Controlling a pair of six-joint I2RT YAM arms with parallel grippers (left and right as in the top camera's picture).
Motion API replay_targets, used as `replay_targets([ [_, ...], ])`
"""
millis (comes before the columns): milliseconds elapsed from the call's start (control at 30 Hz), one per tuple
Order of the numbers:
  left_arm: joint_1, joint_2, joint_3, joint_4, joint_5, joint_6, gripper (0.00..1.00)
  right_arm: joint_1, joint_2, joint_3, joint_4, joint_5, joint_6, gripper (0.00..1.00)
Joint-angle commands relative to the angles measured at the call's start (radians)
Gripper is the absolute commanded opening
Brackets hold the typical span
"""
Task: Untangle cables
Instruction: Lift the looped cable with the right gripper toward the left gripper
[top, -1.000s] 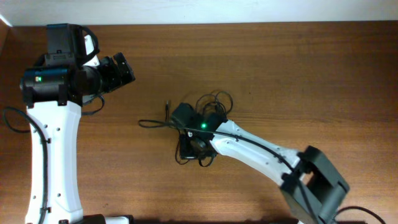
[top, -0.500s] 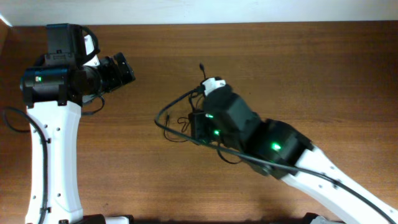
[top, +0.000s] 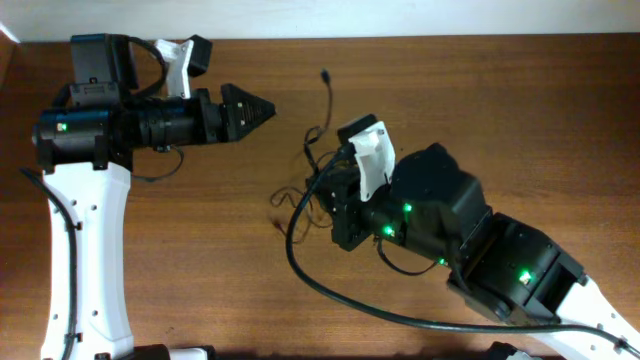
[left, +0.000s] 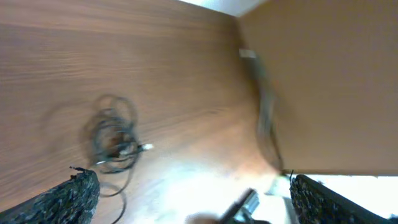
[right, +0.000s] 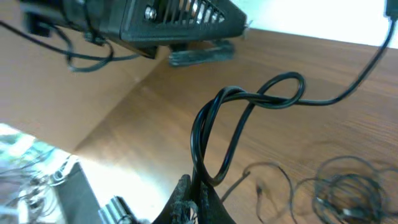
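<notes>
With its jaws clamped on one looped cable (right: 249, 99), the right gripper (right: 188, 200) holds it above the tangled cables (right: 341, 182), apparently to draw it free. The left gripper (left: 193, 186), fingers spread wide, hovers well apart from that tangle.

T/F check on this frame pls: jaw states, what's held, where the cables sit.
1. The right gripper has its jaws shut on one of the cables. True.
2. The left gripper is clamped on the cables. False: its jaws stand wide open and empty, apart from them.
3. All the cables lie flat on the table. False: a twisted loop rises from the right jaws, above the wood.
4. A loose coil of cables lies on the table near the held loop. True.
</notes>
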Motion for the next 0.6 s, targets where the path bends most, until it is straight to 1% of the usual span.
replay_targets([
  [0, 0.001, 0.000, 0.004, 0.002, 0.146, 0.082, 0.99, -0.111, -0.007, 0.017, 0.026, -0.235, -0.023, 0.04],
  [33, 0.001, 0.000, 0.004, 0.002, 0.145, 0.087, 0.99, -0.148, -0.003, 0.017, 0.027, -0.287, -0.023, 0.04],
  [100, 0.001, 0.000, 0.004, 0.004, 0.130, 0.088, 0.99, -0.261, 0.021, 0.017, 0.027, -0.491, -0.055, 0.04],
  [167, 0.001, 0.000, 0.004, 0.008, 0.131, 0.088, 0.99, -0.327, 0.050, 0.017, 0.033, -0.644, -0.100, 0.04],
  [233, 0.001, 0.000, 0.004, 0.012, 0.135, 0.088, 0.99, -0.393, 0.101, 0.017, 0.076, -0.808, -0.113, 0.04],
  [333, 0.001, 0.000, 0.004, 0.026, 0.169, 0.100, 0.97, -0.435, 0.175, 0.017, 0.170, -1.023, -0.109, 0.04],
  [367, 0.001, 0.000, 0.004, 0.033, 0.189, 0.122, 0.97, -0.438, 0.206, 0.017, 0.209, -1.094, -0.081, 0.04],
  [467, 0.001, 0.000, 0.004, 0.048, 0.198, 0.206, 0.97, -0.436, 0.287, 0.017, 0.288, -1.163, 0.047, 0.04],
  [567, 0.001, 0.000, 0.004, 0.049, 0.189, 0.233, 0.97, -0.436, 0.329, 0.017, 0.324, -1.212, 0.076, 0.04],
])
